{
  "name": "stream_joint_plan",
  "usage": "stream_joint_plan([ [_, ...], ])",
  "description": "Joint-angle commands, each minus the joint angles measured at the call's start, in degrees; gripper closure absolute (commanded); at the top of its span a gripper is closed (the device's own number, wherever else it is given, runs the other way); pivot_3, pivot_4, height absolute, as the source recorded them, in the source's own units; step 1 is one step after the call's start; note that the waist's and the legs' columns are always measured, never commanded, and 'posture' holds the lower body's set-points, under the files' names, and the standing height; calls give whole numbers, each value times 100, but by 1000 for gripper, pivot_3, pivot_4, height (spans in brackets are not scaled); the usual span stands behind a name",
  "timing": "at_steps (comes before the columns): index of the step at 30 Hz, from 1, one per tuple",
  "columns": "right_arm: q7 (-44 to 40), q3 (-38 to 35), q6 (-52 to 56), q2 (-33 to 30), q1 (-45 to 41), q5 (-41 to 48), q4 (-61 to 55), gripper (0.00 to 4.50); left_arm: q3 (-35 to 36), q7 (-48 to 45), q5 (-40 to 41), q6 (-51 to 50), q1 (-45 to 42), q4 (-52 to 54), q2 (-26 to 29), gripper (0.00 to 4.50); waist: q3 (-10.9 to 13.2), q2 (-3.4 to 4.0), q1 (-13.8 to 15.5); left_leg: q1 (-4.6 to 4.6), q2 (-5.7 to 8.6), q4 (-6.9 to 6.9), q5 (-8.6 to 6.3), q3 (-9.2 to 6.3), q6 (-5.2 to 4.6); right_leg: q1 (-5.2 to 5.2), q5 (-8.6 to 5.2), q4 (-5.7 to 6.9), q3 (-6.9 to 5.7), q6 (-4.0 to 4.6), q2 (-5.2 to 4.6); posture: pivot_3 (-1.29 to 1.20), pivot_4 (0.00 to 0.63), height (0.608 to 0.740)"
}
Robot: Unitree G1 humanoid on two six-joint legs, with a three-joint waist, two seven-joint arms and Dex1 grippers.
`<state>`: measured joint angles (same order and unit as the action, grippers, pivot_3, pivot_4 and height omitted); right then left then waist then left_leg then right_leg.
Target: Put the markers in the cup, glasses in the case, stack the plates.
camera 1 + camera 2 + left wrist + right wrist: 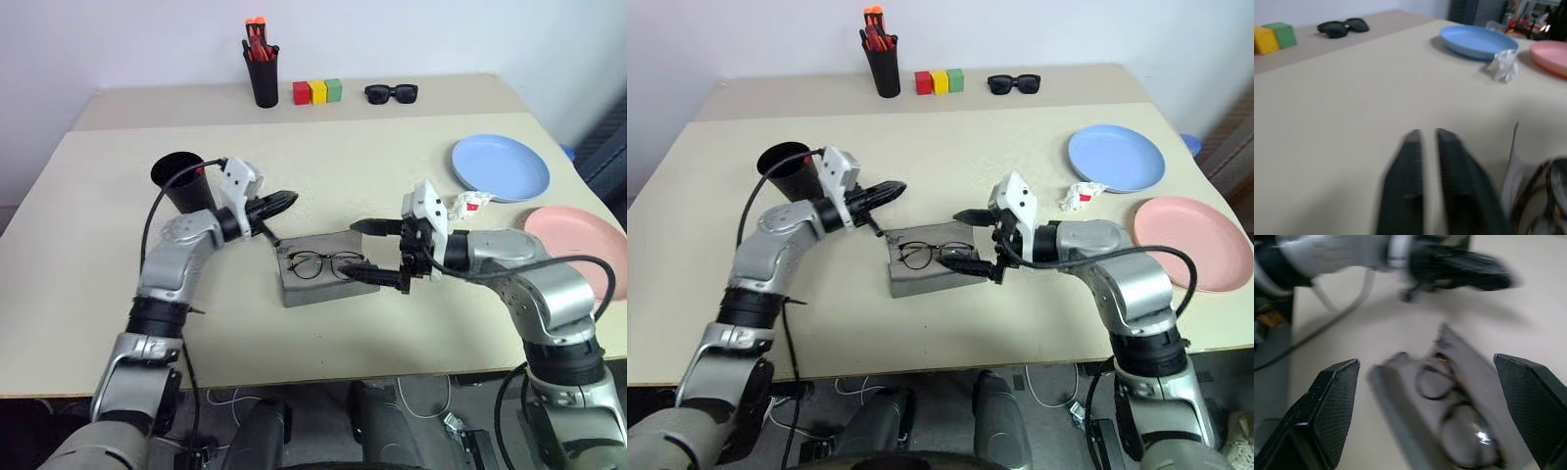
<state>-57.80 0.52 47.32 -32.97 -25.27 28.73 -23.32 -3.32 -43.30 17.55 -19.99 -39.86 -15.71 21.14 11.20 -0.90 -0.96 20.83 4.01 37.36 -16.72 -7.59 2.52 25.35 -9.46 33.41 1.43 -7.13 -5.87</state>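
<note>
The wire-rimmed glasses (323,262) lie in the open grey case (309,286) at the table's middle. My right gripper (353,250) is open at the case's right end, one finger above the glasses and one by the case's far edge. In the right wrist view its two fingers (1332,401) stand wide apart, with the glasses (1454,416) between them. My left gripper (286,202) is shut and empty, level above the table just past the case's far left corner. The black cup (181,181) stands behind it. The blue plate (500,166) and pink plate (578,240) lie apart at the right. The markers are hidden.
A crumpled white wrapper (470,203) lies beside the blue plate. On the back table stand a pen cup with orange-red pens (261,69), three coloured blocks (316,92) and black sunglasses (391,93).
</note>
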Motion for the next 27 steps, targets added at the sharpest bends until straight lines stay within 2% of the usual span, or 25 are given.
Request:
stream_joint_plan([
  [1,103,-294,80,-134,185,405,-388,0,-230,14,-453,288,-243,-470,-15,4435,0,1,8,-1,1,2,0,2,0,-2,0,0,1,-1,-1,0,150,740],
  [7,411,-268,-66,-183,352,485,-448,0,-618,-432,-802,-78,-685,-1255,-25,4435,0,0,35,4,2,9,0,2,0,-4,1,-2,0,-2,-1,0,150,740],
  [12,544,-210,-184,-194,309,484,-417,0,-836,-1058,-809,-412,-837,-1320,27,4435,0,0,26,6,2,9,0,1,-1,-3,1,-2,0,-3,-1,0,150,740],
  [16,608,-148,-321,-228,268,384,-307,0,-1010,-1929,-586,-754,-606,-707,257,4435,0,0,9,5,2,8,0,1,-1,-2,1,-1,0,-3,-1,0,150,740],
  [27,697,-34,-575,-293,160,218,-85,0,-1205,-2441,-404,-1249,260,889,602,4435,0,0,21,5,1,9,0,-1,-1,-2,1,0,1,-3,-1,0,150,740],
])
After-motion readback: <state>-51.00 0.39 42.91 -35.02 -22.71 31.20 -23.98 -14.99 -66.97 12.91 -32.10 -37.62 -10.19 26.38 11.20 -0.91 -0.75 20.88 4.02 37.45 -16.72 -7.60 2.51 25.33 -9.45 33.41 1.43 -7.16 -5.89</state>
